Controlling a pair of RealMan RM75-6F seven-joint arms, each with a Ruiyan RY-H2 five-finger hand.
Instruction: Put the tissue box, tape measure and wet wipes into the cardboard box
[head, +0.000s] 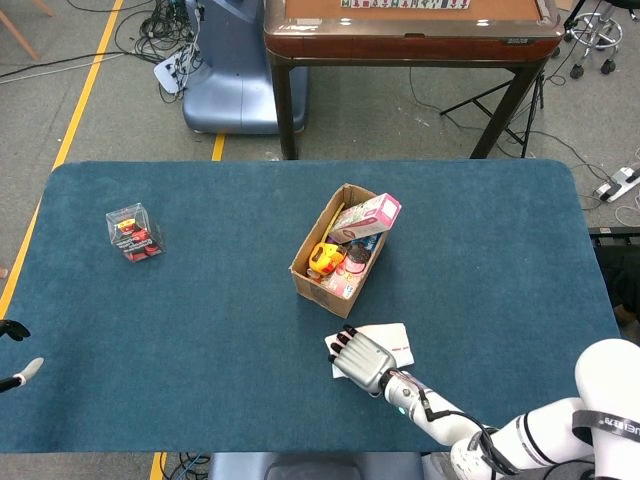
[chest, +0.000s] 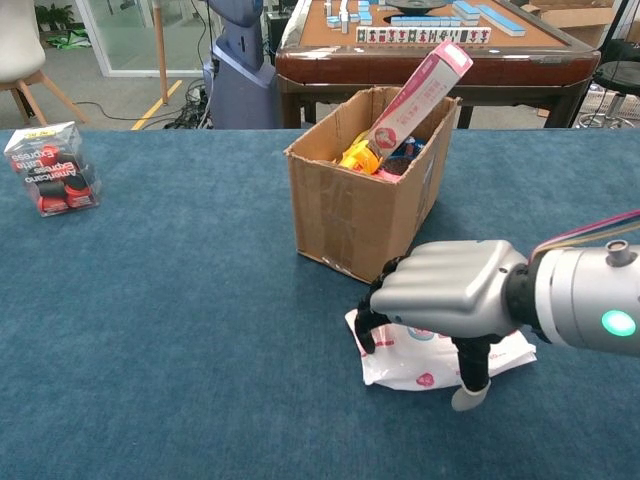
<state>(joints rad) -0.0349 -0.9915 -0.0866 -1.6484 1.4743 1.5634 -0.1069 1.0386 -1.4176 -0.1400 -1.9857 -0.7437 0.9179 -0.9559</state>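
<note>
The open cardboard box (head: 312, 262) stands mid-table, also seen in the chest view (chest: 345, 205). A pink tissue box (head: 365, 215) leans out of it (chest: 420, 90), and the yellow tape measure (head: 324, 257) lies inside (chest: 360, 155). The white wet wipes pack (head: 395, 340) lies flat on the cloth just in front of the box (chest: 415, 362). My right hand (head: 362, 360) sits on top of the pack (chest: 450, 295), fingers curled over its left edge and thumb down at its near edge, holding it. Only the tips of my left hand (head: 12, 350) show at the far left edge.
A clear plastic case of red items (head: 134, 232) stands at the table's far left (chest: 50, 168). A brown mahjong table (head: 410, 30) stands beyond the far edge. The blue cloth (head: 200, 330) covers the whole tabletop.
</note>
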